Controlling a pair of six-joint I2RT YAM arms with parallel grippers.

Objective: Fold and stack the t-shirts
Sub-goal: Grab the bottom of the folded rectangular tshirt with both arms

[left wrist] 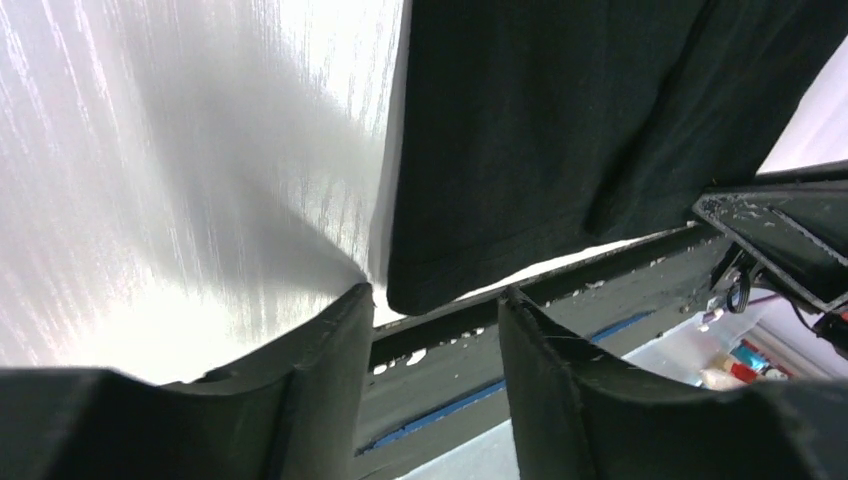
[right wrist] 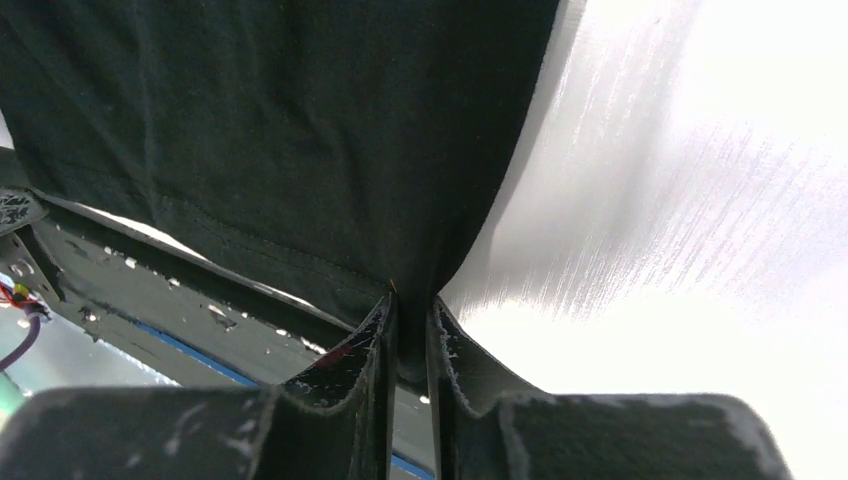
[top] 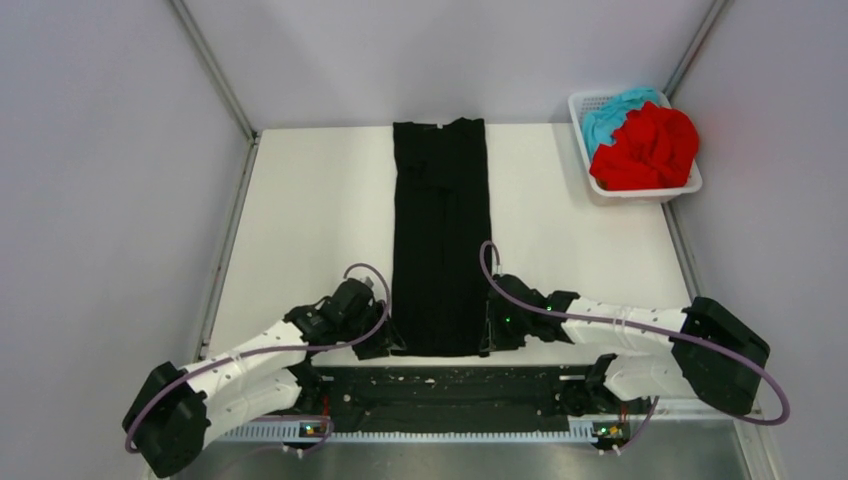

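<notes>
Near edge: right tool (right wrist: 412,300) is clenched on the black t-shirt (top: 441,240) at its right hem corner. The left tool (left wrist: 435,295) is held spread apart, left hem corner at its gap, not pinched. Shirt is laid as a narrow strip to the surface's (top: 320,200) far edge. In the basket (top: 585,105), far right, red t-shirt (top: 648,148) and teal t-shirt (top: 610,112) are piled.

Teal shirt (top: 608,112) mostly under red shirt (top: 650,148). Black shirt (right wrist: 300,130) corner hidden inside right gripper (right wrist: 412,300); far part cut by edge.
</notes>
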